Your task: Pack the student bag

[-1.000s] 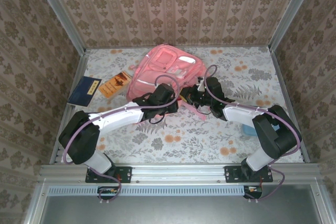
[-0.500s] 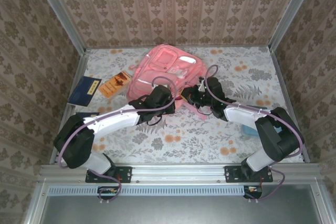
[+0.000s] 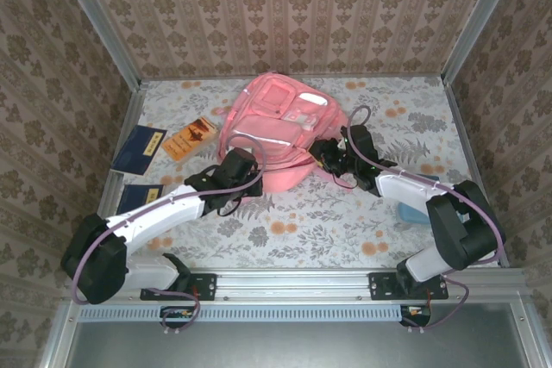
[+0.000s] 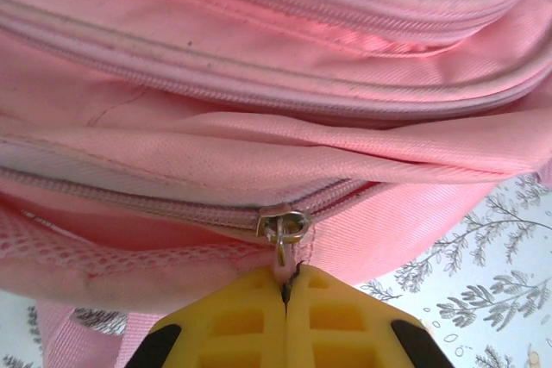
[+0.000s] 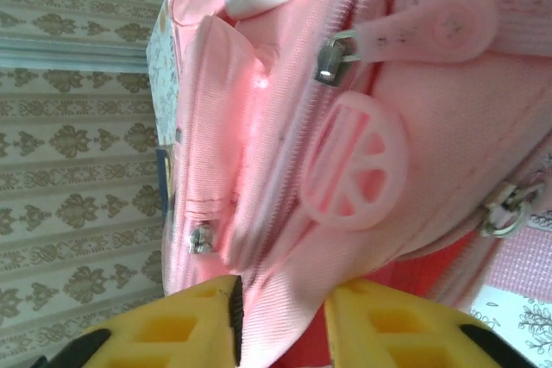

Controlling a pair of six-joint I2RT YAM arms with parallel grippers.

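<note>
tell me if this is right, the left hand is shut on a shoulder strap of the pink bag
Not quite: the left hand is shut on a zipper pull of the pink bag, not a shoulder strap. The left wrist view shows it.

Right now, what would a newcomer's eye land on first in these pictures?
The salmon-pink student bag lies toward the far side of the table, dwarfing the blue book and orange book on its left. Both arms reach in to its near edge. The left gripper is shut on a zip pull, while the right gripper has its jaws apart with a pink strip of the bag between them.
</note>
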